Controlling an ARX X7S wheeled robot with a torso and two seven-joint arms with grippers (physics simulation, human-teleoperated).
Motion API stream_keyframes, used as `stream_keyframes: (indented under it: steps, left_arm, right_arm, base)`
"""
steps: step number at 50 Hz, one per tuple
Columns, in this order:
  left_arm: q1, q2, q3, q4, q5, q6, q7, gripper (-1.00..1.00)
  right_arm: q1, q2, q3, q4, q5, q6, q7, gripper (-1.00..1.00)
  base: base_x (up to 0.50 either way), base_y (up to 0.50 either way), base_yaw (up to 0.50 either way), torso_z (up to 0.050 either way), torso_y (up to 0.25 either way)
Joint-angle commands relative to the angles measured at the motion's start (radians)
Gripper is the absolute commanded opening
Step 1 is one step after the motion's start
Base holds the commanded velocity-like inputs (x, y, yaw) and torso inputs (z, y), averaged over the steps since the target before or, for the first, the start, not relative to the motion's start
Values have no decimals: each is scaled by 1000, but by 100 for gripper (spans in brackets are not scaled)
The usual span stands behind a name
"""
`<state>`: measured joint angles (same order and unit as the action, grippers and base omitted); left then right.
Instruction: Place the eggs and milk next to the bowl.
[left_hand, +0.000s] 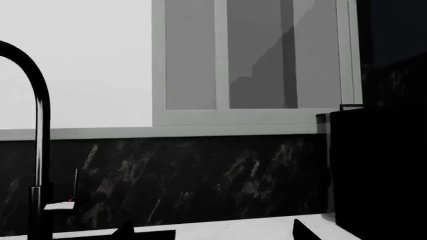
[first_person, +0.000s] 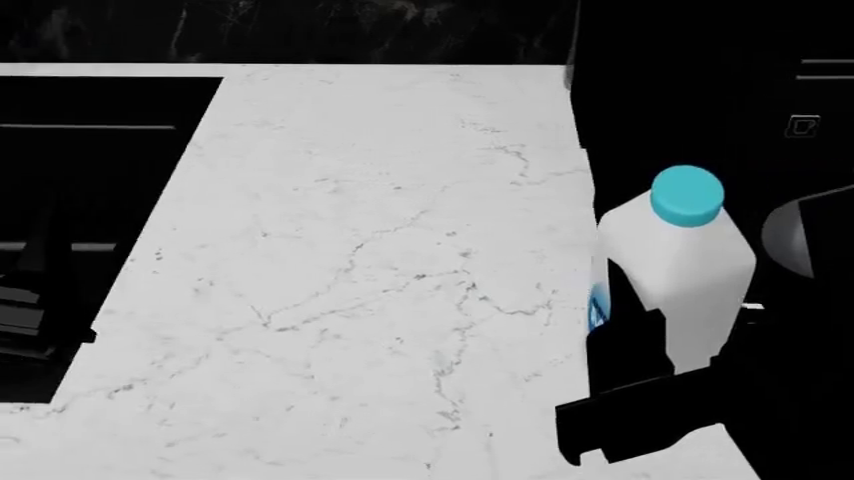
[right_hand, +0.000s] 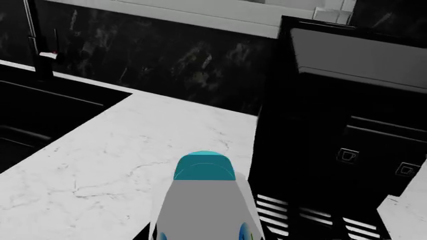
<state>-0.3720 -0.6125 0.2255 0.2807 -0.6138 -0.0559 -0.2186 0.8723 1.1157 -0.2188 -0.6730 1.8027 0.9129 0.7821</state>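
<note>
The milk (first_person: 681, 265) is a white bottle with a cyan cap (first_person: 687, 193), at the right edge of the white marble counter (first_person: 360, 250). My right gripper (first_person: 667, 350) is shut on its lower body, with a black finger against the bottle's left side. In the right wrist view the milk (right_hand: 203, 205) fills the space between the jaws. My left gripper (left_hand: 213, 232) is open with nothing between its fingertips, and it shows at the left edge of the head view. The eggs and the bowl are out of view.
A black sink (first_person: 80, 200) is set into the counter at the left, with a black faucet (left_hand: 37, 100) behind it. A tall black appliance (first_person: 707, 80) stands at the back right, close to the milk. A dark backsplash (left_hand: 200, 175) and a window (left_hand: 253, 60) lie beyond.
</note>
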Motion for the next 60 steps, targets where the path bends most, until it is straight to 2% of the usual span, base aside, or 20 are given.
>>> stream_keyframes:
  steps: [1, 60]
  left_arm:
    - [1, 18, -25, 8, 9, -15, 21, 100]
    - [13, 10, -37, 6, 1, -1, 20, 100]
  right_arm:
    - [16, -20, 43, 0, -58, 7, -44, -100]
    - [11, -30, 30, -5, -69, 5, -43, -100]
  base:
    - [1, 500, 0, 0, 0]
    - [1, 500, 0, 1, 1]
